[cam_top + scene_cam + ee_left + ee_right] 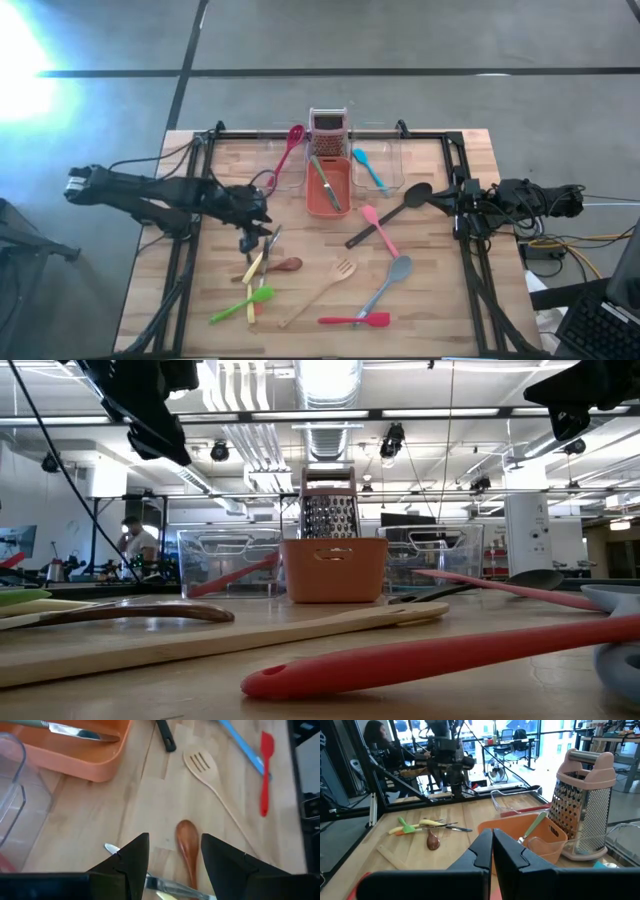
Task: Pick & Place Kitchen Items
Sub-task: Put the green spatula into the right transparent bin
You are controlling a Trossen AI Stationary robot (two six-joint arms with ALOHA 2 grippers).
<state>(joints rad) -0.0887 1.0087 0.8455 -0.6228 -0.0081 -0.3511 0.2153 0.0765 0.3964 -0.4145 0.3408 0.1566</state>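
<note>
Several utensils lie flat on the wooden table [430, 300]: a brown wooden spoon [188, 844], yellow-handled knives [254, 268], a green spatula [240, 306], a slotted wooden spatula [322, 290], a red spatula [356, 320], a grey ladle [390, 284], a pink spatula [380, 230] and a black ladle [394, 214]. My left gripper [172, 855] hangs open above the brown spoon's bowl and a knife blade [113, 849], touching nothing. My right gripper [492, 845] is shut and empty, parked level at the table's right edge.
An orange tub [328, 188] holding a green-handled utensil stands at the far middle, a grater [328, 128] behind it. Clear tubs flank it: the left one [282, 160] holds a red spatula, the right one [378, 160] a blue spatula. Black frame rails run along both table sides.
</note>
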